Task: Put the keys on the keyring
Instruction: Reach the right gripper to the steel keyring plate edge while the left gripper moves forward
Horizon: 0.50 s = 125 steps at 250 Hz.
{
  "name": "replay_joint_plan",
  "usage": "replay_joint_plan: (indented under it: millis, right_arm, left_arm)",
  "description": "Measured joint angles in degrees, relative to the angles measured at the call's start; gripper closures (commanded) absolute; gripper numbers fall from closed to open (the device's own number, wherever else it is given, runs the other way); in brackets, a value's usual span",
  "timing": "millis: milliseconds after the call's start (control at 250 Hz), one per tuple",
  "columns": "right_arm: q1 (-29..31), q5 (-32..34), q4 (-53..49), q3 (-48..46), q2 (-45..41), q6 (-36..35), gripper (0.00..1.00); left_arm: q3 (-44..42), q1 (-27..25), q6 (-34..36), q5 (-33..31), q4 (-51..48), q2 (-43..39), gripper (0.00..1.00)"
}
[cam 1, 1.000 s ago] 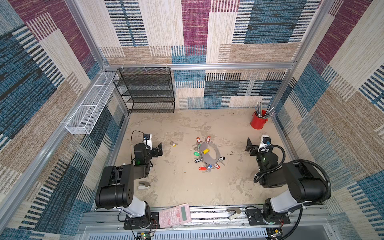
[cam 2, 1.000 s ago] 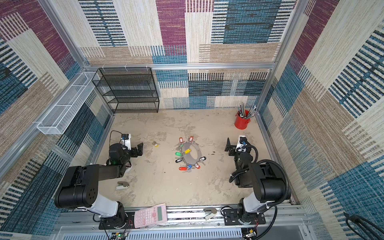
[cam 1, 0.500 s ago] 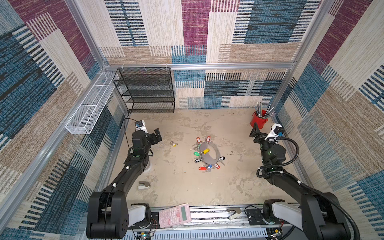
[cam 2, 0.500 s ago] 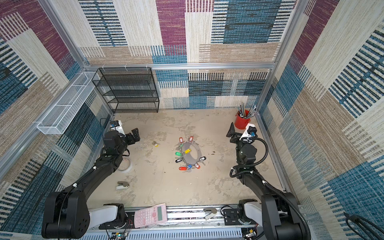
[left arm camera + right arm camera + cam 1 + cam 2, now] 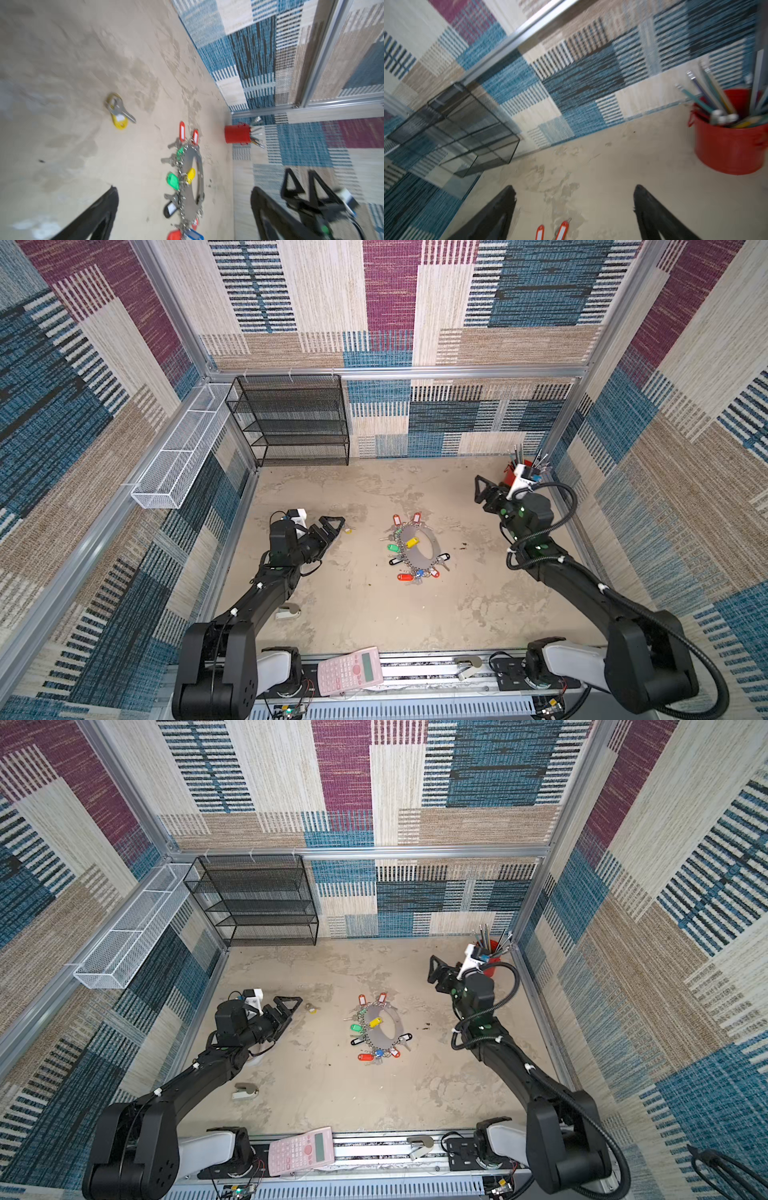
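Keys (image 5: 348, 529) just beyond left tool (image 5: 338, 524), jaws spread, not touching.

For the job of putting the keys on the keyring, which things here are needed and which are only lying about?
Needed: keys with the yellow tag, lying loose; grey keyring; left gripper, open, near the keys.
Lying about: red cup of pens; pink calculator; black shelf; white basket.

Matte black left arm (image 5: 266, 597) and right arm (image 5: 582, 580), white bases, white ties. Looped black cable (image 5: 575, 506) on right arm. Black triangular frames form left hand (image 5: 337, 525), right hand (image 5: 478, 489).
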Motion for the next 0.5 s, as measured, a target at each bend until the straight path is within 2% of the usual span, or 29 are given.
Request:
replay_joint_plan:
  millis: [92, 220, 344, 500]
  right_arm:
    - [5.40, -2.01, -6.60, 3.45, 4.50, -1.53, 0.23]
    - [12.00, -5.33, -13.25, 6.82, 10.67, -3.63, 0.39]
    - [16.33, -8.04, -18.16, 7.58, 15.56, -5.27, 0.53]
    - [19.45, -10.91, -21.59, 6.34, 17.64, -6.86, 0.62]
  left_arm:
    - [2.34, -3.10, -0.39, 2.75, -4.81, -2.01, 0.06]
    - [10.29, -7.87, 5.25, 3.67, -17.09, -5.81, 0.08]
    - [14.62, -8.52, 10.58, 2.45, -28.41, -8.20, 0.09]
    - [19.87, -8.70, 18.38, -2.43, -42.51, -9.35, 0.08]
